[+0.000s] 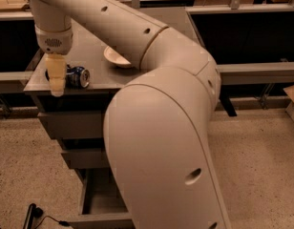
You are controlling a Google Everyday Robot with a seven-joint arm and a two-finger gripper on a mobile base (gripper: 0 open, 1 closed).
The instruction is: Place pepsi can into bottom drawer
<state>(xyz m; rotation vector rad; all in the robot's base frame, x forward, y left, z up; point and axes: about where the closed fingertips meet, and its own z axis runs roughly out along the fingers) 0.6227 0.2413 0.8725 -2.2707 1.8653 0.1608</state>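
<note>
Gripper (57,82) is hanging just beside the lying pepsi can (80,76) on the cabinet top (89,46); it is not gripping anything.

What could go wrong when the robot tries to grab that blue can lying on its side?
The pepsi can lies on its side near the front edge of the cabinet top, and the gripper sits right beside it; a nudge might roll it off. The arm also hides much of the open bottom drawer here, so aiming the drop may be harder.
</note>
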